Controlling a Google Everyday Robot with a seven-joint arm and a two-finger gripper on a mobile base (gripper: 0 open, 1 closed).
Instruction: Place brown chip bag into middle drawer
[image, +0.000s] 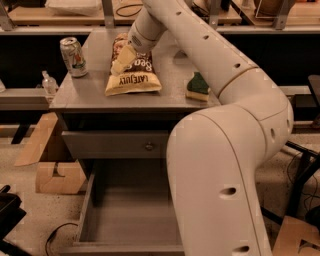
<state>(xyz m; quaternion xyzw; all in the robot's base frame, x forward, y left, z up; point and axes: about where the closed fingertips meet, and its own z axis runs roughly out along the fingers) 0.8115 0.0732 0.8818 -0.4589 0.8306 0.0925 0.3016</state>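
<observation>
The step in hand looks like the pick-up. The brown chip bag lies flat on top of the grey cabinet, near the middle of that top. The gripper sits low over the bag's left edge, seemingly touching it; whether it is released or clamped on the bag cannot be told. Below the cabinet's closed drawer front, the middle drawer stands pulled out. A soda can stands at the cabinet's left edge and a sponge at its right edge. The next move probably calls for a firm hold on the crinkly bag, a lift clear of the cabinet top, then a carry forward and down over the drawer.
</observation>
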